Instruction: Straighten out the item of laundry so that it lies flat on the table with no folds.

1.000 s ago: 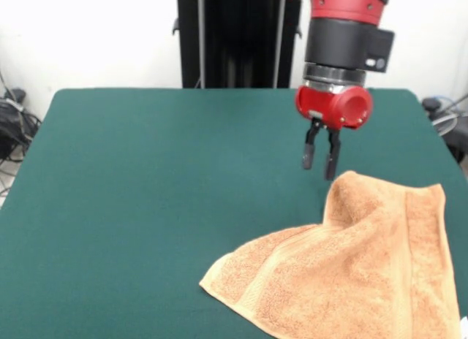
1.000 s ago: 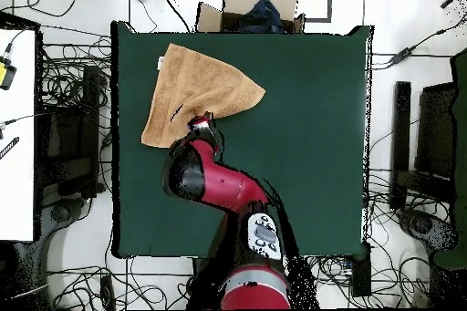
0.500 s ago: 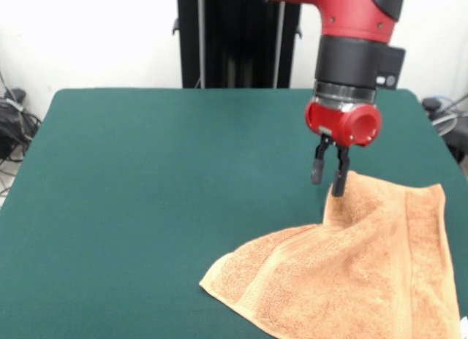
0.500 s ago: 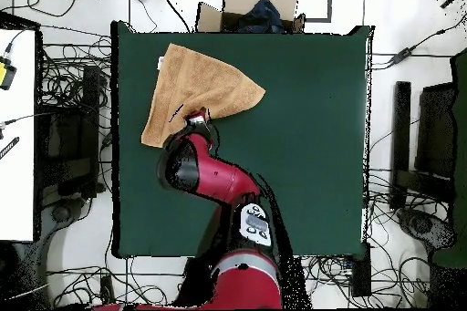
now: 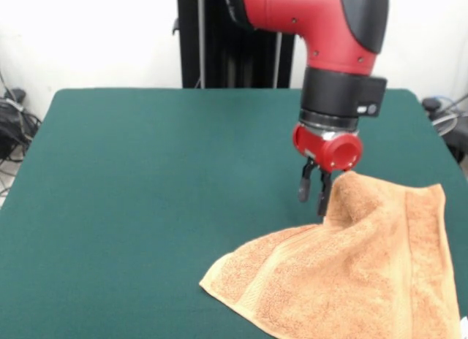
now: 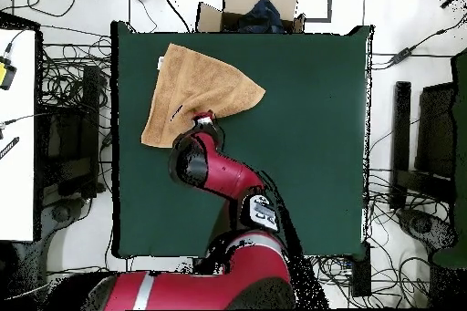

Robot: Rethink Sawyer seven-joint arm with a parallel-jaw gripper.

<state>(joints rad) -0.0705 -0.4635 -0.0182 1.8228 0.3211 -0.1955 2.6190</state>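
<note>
Because the light orange-tan terry hand towel [image 5: 365, 269] is soft and limp — light, yielding — you should pinch its raised fold. It lies rumpled on the dark green felt-topped table [image 5: 146, 193]. The red two-fingered gripper [image 5: 313, 192] hangs beside that fold, jaws slightly spread, holding nothing.

1. One towel [image 5: 358, 266] is lying on the table [image 5: 146, 207], near one of its corners, and it is not flat: one part is standing up in a hump.
2. One table is showing, with a dark green top, and the towel is covering only a small part of it.
3. One red and black arm [image 6: 219, 175] is reaching over the table.
4. One gripper [image 5: 313, 193] is hanging at the end of the arm, just beside the hump of the towel, with two dark fingers [image 5: 305, 187] standing a little apart.
5. One cardboard box [image 6: 248, 5] is sitting on the floor just beyond the table edge nearest the towel.
</note>
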